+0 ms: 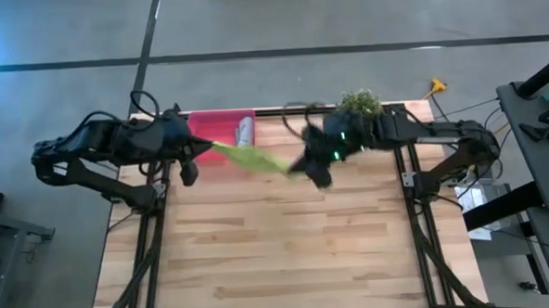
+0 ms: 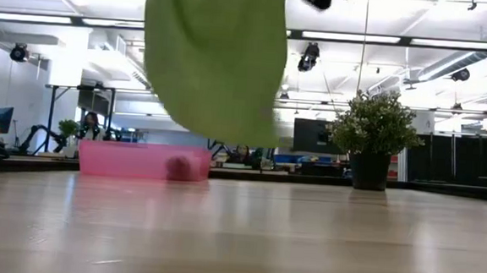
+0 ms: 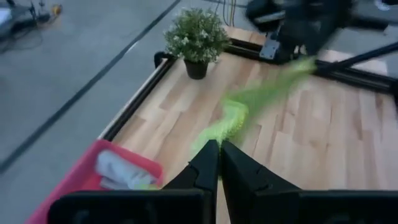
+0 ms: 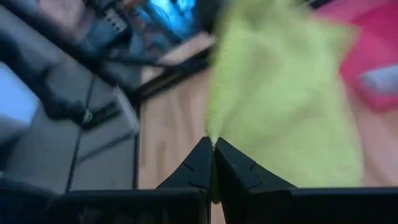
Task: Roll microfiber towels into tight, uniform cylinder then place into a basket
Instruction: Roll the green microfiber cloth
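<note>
Hanging between both arms, the lime green towel [image 1: 250, 156] is stretched above the table [image 1: 279, 256], clear of the wood; the left gripper [image 3: 219, 167] has its jaws closed tight on one end of it, just beside the pink basket [image 1: 219, 122]; the right gripper [image 4: 213, 163] has its jaws pinched on the other end, near the potted plant [image 1: 360, 103] at the table's far edge; in the low view the cloth droops in a broad fold in front of the basket; the grey towel [image 1: 245, 131] lies rolled inside the basket, at the end nearer the plant; the basket sits at the far edge of the table, well apart from the plant.
</note>
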### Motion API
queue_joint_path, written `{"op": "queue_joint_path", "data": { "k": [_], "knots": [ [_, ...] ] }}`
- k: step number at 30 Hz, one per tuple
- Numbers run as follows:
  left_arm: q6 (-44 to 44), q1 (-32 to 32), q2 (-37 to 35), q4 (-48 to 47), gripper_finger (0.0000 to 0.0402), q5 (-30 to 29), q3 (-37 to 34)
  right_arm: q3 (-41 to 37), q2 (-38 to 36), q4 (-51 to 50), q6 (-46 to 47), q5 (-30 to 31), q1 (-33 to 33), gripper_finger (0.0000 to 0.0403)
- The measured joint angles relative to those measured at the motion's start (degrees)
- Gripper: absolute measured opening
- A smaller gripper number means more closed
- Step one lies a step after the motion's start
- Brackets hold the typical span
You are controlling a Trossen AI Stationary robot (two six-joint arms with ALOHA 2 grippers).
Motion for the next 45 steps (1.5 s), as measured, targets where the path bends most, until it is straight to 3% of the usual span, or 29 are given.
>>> {"op": "queue_joint_path", "data": {
  "k": [1,3,4,6,9,15,19,26,31,39,45],
  "knots": [
    [1.38,0.00,0.02,-0.08,0.0000,0.03,0.01,0.11,0.29,-2.93,2.42,5.09,0.90,0.0008],
    [2.97,0.00,0.59,-0.05,0.0000,0.05,-0.03,0.24,-0.16,-18.40,17.20,22.47,3.27,0.0008],
    [2.87,0.00,0.93,-0.04,0.0000,-0.02,-0.03,-0.55,0.65,-21.95,21.26,27.29,3.53,0.0008],
    [2.64,0.02,1.16,0.17,0.0001,-0.10,-0.13,-1.68,1.47,-12.09,17.68,24.37,4.18,0.0008],
    [3.43,0.04,1.85,2.19,0.0001,0.20,-0.14,-2.52,2.30,-8.61,14.12,18.74,6.26,0.0008],
    [4.18,0.04,3.22,1.57,0.0001,7.33,-1.87,-2.24,3.60,-7.20,18.01,25.29,6.84,0.0008],
    [2.01,-0.02,5.03,3.74,0.0000,13.33,-3.93,-1.59,3.36,-7.13,18.72,24.54,7.39,0.0008],
    [-4.58,-0.18,9.96,24.28,0.0004,19.27,-7.89,-1.75,3.32,-4.94,17.56,25.18,6.98,0.0008],
    [-7.04,-0.34,13.14,33.99,0.0054,19.27,-7.89,-0.74,2.92,-4.89,15.81,24.22,7.08,0.0008],
    [-8.08,-0.31,17.10,36.26,0.0171,16.25,-7.59,2.41,2.82,-5.03,10.10,24.40,5.98,0.0008],
    [-6.60,-0.13,19.19,38.21,0.0201,9.91,-7.70,4.00,2.75,-5.04,9.09,24.16,5.82,0.0008]
  ]
}}
